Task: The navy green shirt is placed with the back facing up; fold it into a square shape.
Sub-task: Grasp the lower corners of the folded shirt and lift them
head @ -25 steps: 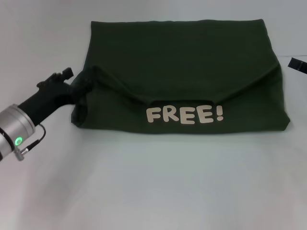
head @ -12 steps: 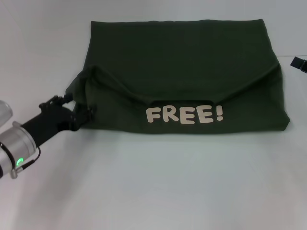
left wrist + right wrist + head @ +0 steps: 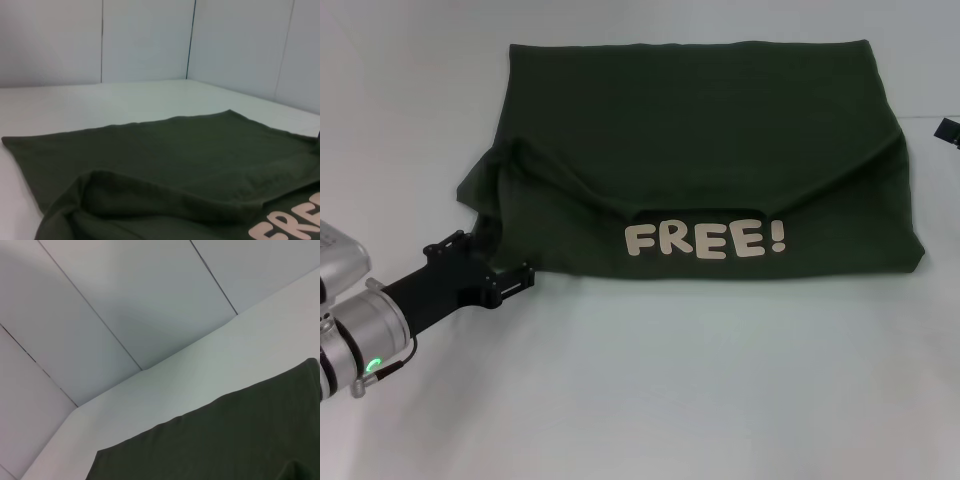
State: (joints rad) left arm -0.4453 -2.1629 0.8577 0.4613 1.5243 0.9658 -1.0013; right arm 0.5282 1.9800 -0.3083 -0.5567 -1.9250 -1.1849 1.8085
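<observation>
The navy green shirt (image 3: 700, 120) lies flat on the white table (image 3: 670, 390) as a wide rectangle. Its near part is folded over, so the white "FREE!" lettering (image 3: 705, 240) faces up. The left edge bulges in a loose fold (image 3: 485, 185). My left gripper (image 3: 485, 262) sits low at the shirt's near left corner, open, with nothing between its fingers. In the left wrist view the shirt (image 3: 175, 160) spreads out just ahead. Only a dark tip of my right gripper (image 3: 949, 130) shows at the right edge, beside the shirt's right side. The right wrist view shows the shirt (image 3: 240, 440) from that side.
White wall panels (image 3: 150, 40) stand behind the table. Bare white tabletop stretches in front of the shirt and to its left.
My left gripper has moved down along the shirt's left edge toward the near side. The loose fold there has settled. The right gripper's tip slid further off the right edge.
</observation>
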